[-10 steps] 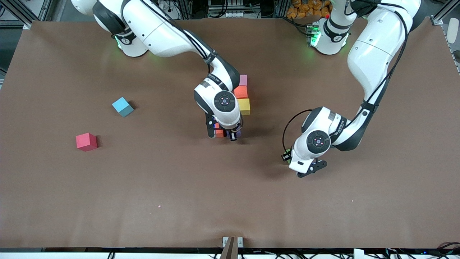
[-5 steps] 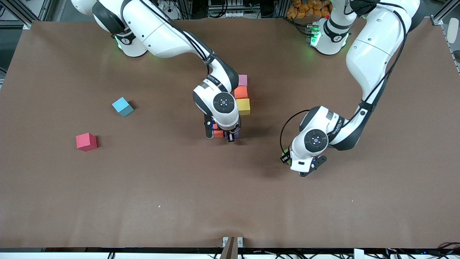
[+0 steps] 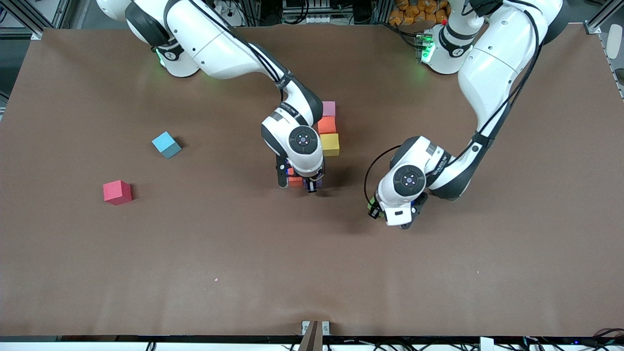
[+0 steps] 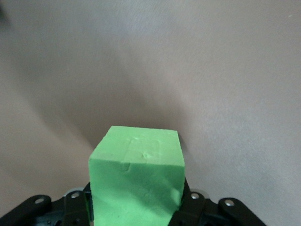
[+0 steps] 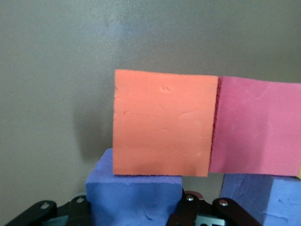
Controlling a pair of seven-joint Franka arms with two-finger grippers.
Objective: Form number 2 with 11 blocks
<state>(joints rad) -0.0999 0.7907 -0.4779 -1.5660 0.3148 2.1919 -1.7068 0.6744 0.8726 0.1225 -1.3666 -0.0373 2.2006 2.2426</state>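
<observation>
Two pincers are at work above the brown desk (image 3: 146, 268). Right pincer (image 3: 297, 186): lowered at the near end of the number 2 (image 3: 317, 146), its fingers pinching a purple block (image 5: 134, 197); in the right wrist view this block sits against an orange block (image 5: 162, 123), with a red block (image 5: 256, 127) touching the orange one and a second purple block (image 5: 265, 197) beside the held one. Just past this pincer, toward the robots' bases, stand a yellow block (image 3: 330, 144), a second orange block (image 3: 327, 125) and a pink block (image 3: 329, 108), in one column and touching; the right arm hides the rest of the figure. Left pincer (image 3: 407, 220): over bare desk toward the left arm's end, apart from the figure, its fingers pinching a green block (image 4: 136, 176). Well away from the right pincer, toward the right arm's end, lie a light-blue cube (image 3: 166, 144) and another red block (image 3: 117, 191), apart from each other.
</observation>
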